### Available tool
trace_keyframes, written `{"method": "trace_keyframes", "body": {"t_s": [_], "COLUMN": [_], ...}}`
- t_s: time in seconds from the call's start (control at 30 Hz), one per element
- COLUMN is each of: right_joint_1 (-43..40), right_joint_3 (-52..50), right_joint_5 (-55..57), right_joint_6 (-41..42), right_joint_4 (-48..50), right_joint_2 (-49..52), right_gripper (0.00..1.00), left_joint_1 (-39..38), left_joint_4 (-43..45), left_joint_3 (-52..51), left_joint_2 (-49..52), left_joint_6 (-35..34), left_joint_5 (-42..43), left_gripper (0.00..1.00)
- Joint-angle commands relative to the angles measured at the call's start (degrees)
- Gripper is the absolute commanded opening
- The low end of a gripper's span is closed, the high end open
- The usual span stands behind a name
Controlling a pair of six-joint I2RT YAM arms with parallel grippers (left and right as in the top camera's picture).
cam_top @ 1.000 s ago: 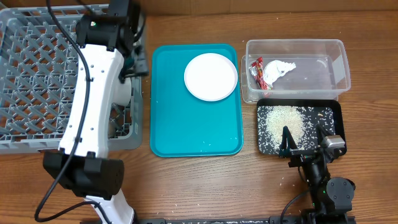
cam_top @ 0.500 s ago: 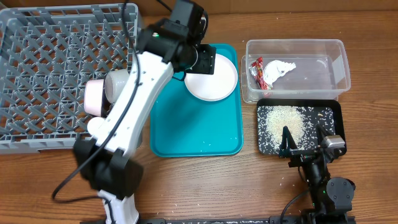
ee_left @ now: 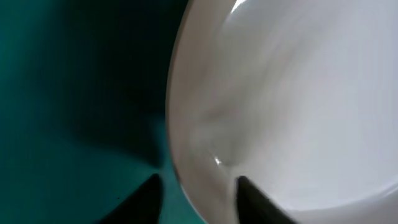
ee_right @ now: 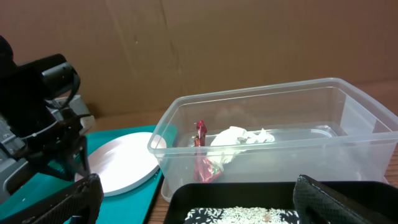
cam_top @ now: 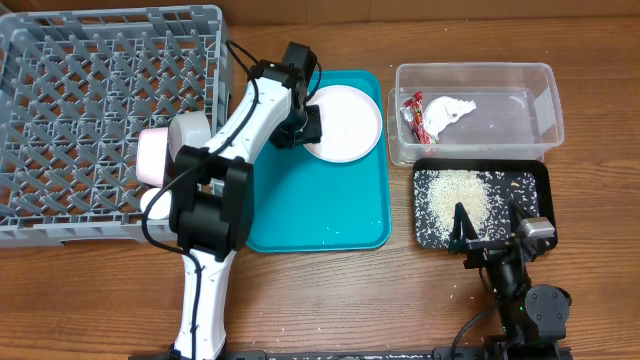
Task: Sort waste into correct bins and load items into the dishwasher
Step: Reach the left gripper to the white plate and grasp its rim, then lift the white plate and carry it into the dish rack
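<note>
The white plate (cam_top: 345, 122) lies on the teal tray (cam_top: 300, 210). My left gripper (cam_top: 303, 128) is closing and straddles the plate's left rim; in the left wrist view (ee_left: 196, 199) one finger is over the teal tray and one over the plate (ee_left: 298, 93). The grey dish rack (cam_top: 100, 20) holds a pinkish bowl (cam_top: 150, 158) and a grey-white bowl (cam_top: 188, 135). The clear tub (cam_top: 540, 75) holds the red-and-white wrapper (cam_top: 412, 108) and napkin (cam_top: 450, 110). Rice grains (cam_top: 455, 195) lie in the black tray (cam_top: 540, 180). My right gripper (cam_top: 490, 235) is open and empty at that tray's front edge.
A few stray grains lie on the wooden table (cam_top: 330, 300) in front of the trays. In the right wrist view the tub (ee_right: 273, 106), the plate (ee_right: 121, 162) and my left arm (ee_right: 43, 124) show ahead. A cardboard wall stands behind the table.
My left arm has swung from the dish rack rightward to the plate on the teal tray, leaving the bowls in the rack. The right arm has not moved.
</note>
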Motion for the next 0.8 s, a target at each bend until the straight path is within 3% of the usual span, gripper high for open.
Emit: {"method": "trace_keyframes", "body": {"t_s": [0.0,0.1,0.27,0.47,0.6,0.67,0.77], "right_joint_1": [-0.2,-0.2,-0.2,-0.2,-0.2,-0.2,-0.2], "right_joint_3": [-0.6,-0.6,-0.6,-0.6,-0.6,-0.6,-0.6], "right_joint_5": [0.3,0.3,0.3,0.3,0.3,0.3,0.3], "right_joint_6": [-0.2,-0.2,-0.2,-0.2,-0.2,-0.2,-0.2], "right_joint_4": [0.3,0.3,0.3,0.3,0.3,0.3,0.3], "right_joint_2": [-0.7,-0.7,-0.7,-0.7,-0.7,-0.7,-0.7], "right_gripper": [1.0,1.0,0.99,1.0,1.0,1.0,1.0], "left_joint_1": [0.3,0.3,0.4,0.3,0.0,-0.1,-0.1], "left_joint_4": [0.1,-1.0,-10.8,-26.0,-33.4,-36.6,-36.6], "left_joint_3": [0.6,1.6,10.9,24.6,26.0,25.9,24.2], "left_joint_2": [1.2,0.8,-2.5,-13.2,-21.3,-24.5,-29.6], "left_joint_6": [-1.2,-0.8,3.7,3.9,3.3,2.0,5.3], "left_joint_5": [0.9,1.9,-0.8,-23.7,-39.9,-45.7,-48.4], "left_gripper": [0.04,0.04,0.04,0.04,0.04,0.04,0.04]}}
